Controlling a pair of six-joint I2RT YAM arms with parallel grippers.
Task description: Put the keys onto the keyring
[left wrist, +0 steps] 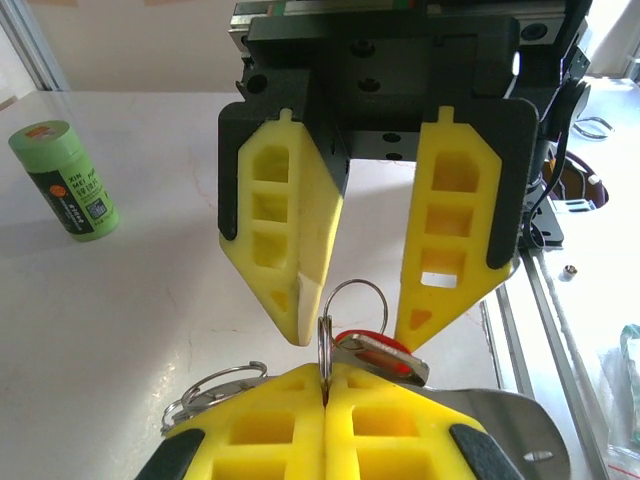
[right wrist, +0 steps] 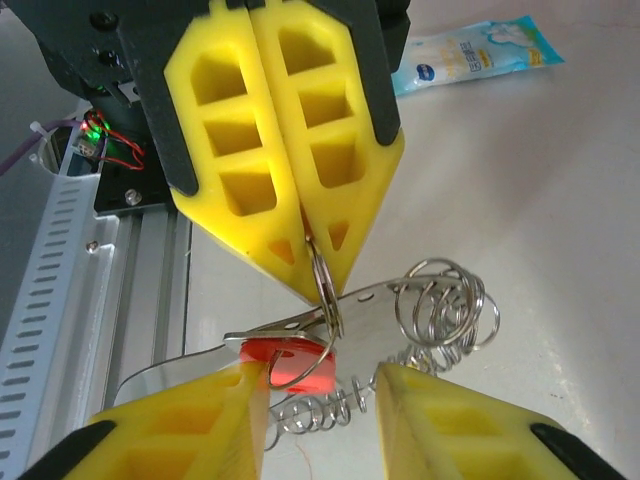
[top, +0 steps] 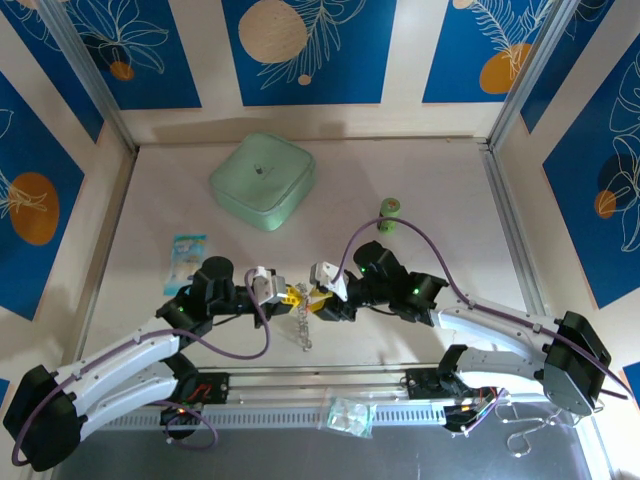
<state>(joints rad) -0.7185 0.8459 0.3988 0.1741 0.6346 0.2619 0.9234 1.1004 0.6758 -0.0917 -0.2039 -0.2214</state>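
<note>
Yellow-fingered, the left gripper (left wrist: 325, 380) sits near the middle of the pale table (top: 440, 190) in the top view. It is clenched shut on a thin silvery split ring (left wrist: 350, 292), whose loop stands upright above the closed fingertips. The red-headed key (right wrist: 288, 362) hangs on this split ring just beyond the clamp. A flat silvery metal strip (right wrist: 375, 310) crosses just above the red head in the right wrist view.

Opposite, the right gripper (right wrist: 320, 380) meets the left one tip to tip. Its jaws stand apart, released, with one finger on each side of the red head. Whether either finger touches the head cannot be told.

The keyring (right wrist: 447, 303), a string of linked silvery wire loops, trails off beside the key and dangles between the two grippers in the top view.

Background items:
- a pale green square lid (top: 262, 180) and a green cylinder (top: 388, 215) towards the far side
- a blue packet (top: 187, 253) on the left
- a clear plastic bag (top: 350, 415) at the near rail
</note>
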